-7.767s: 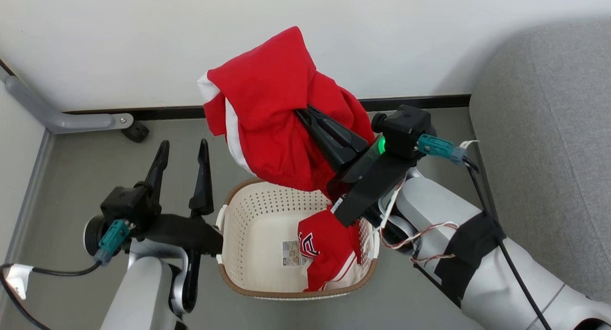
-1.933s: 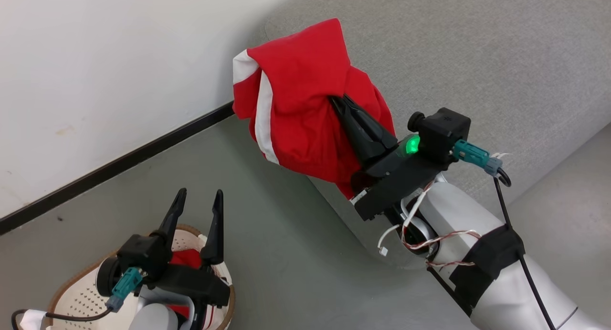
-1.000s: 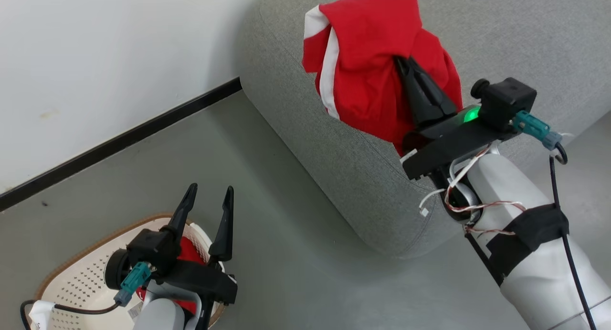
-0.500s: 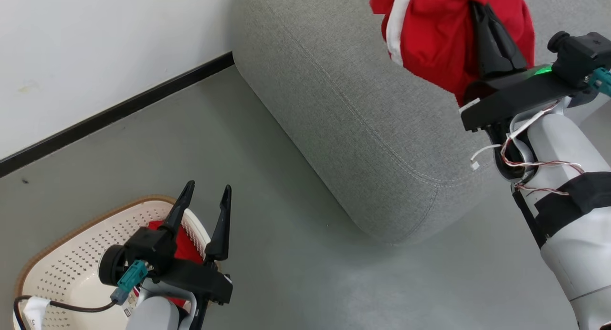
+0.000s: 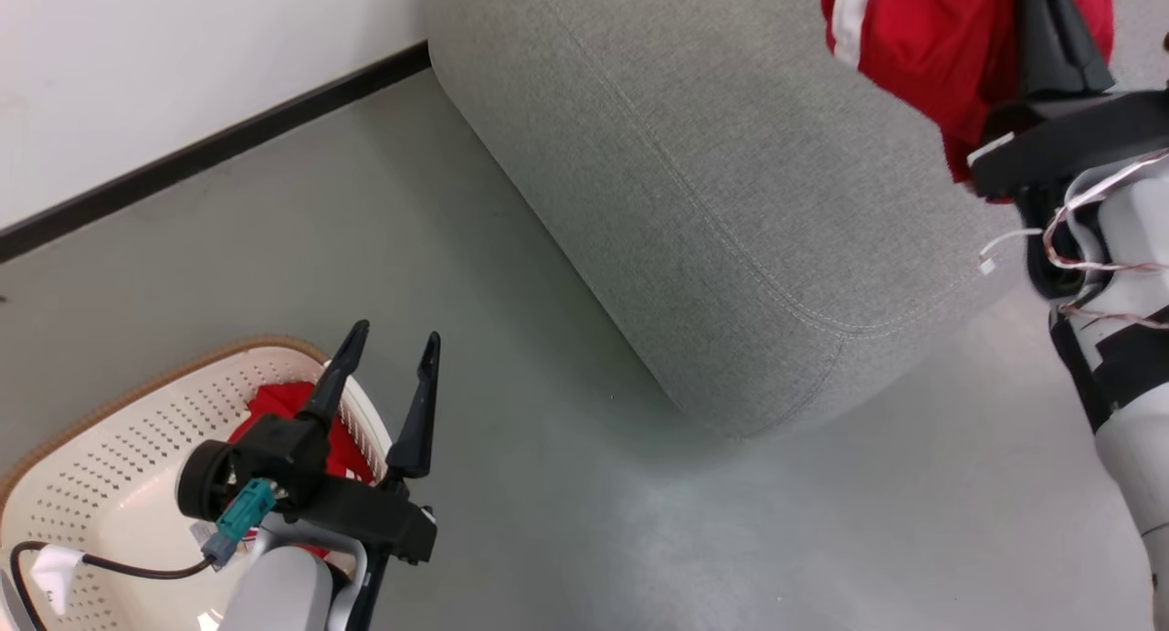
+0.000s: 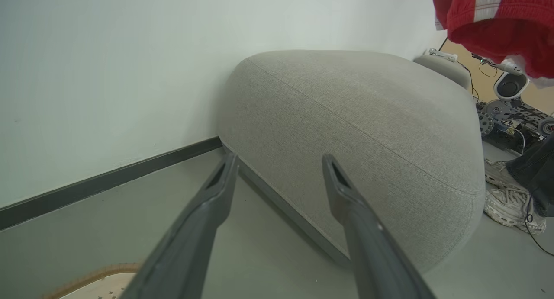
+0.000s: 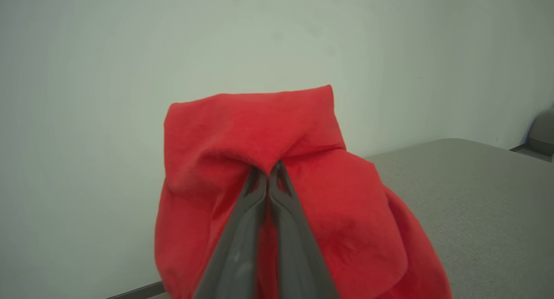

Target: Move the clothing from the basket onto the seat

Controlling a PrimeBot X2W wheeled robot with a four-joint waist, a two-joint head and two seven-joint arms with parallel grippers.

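Head view cuts off the top of the red garment [image 5: 922, 47] at its upper edge, together with the tips of the fingers that hold it. Right wrist view shows this better: the right gripper [image 7: 269, 171] has its two dark fingers pressed together on a fold of the cloth. The garment hangs from them above the grey seat [image 5: 712, 174], and in the left wrist view it does not touch the seat. The left gripper [image 5: 394, 334] has its fingers wide apart and holds nothing. It hovers over the cream basket [image 5: 110, 430], which is cut off by the lower left corner. Inside the basket lies a second red garment [image 5: 283, 407], partly hidden behind this gripper. A pale sneaker [image 6: 510, 204] stands on the floor beside the seat.
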